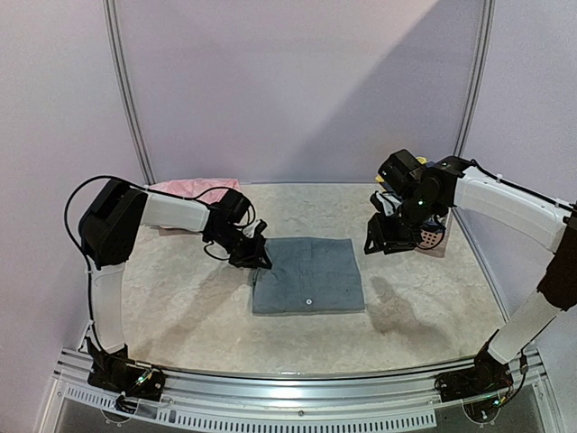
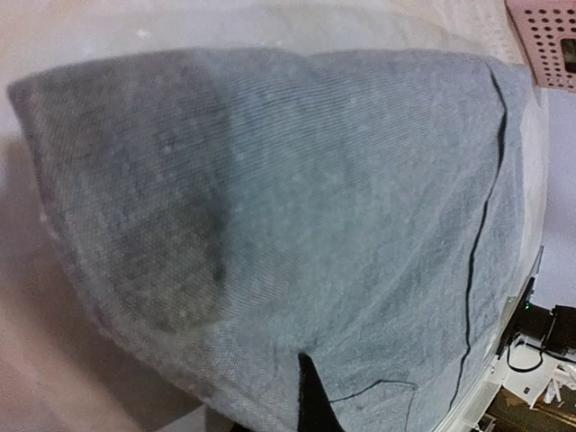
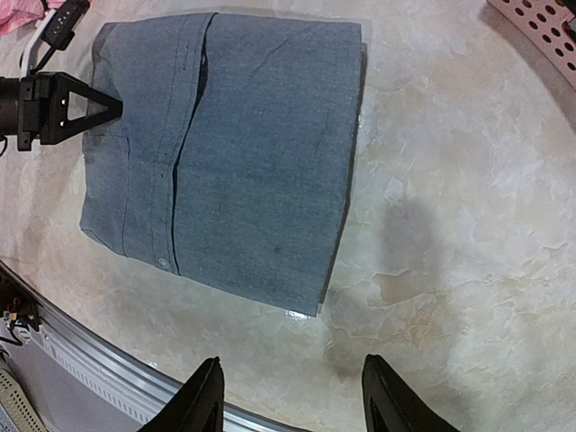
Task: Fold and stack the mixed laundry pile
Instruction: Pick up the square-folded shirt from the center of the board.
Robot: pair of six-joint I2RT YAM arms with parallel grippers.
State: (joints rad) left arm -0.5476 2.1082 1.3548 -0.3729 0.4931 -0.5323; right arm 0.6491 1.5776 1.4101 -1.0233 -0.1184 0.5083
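Observation:
The grey collared button shirt (image 1: 308,274) lies folded into a flat rectangle in the middle of the table, its button placket showing in the right wrist view (image 3: 234,144). My left gripper (image 1: 261,256) is at the shirt's left edge with its jaws closed to a point on the cloth (image 3: 112,106). In the left wrist view the grey cloth (image 2: 297,198) fills the frame over one dark fingertip (image 2: 307,391). My right gripper (image 1: 379,240) hangs open and empty above the table, right of the shirt (image 3: 288,364). The navy top and green tee are out of view.
The pink slatted basket (image 1: 431,236) stands at the right, behind my right wrist; its corner also shows in both wrist views (image 2: 544,45) (image 3: 540,27). A pink cloth (image 1: 194,188) lies at the back left. The metal table rail (image 1: 288,383) runs along the near edge.

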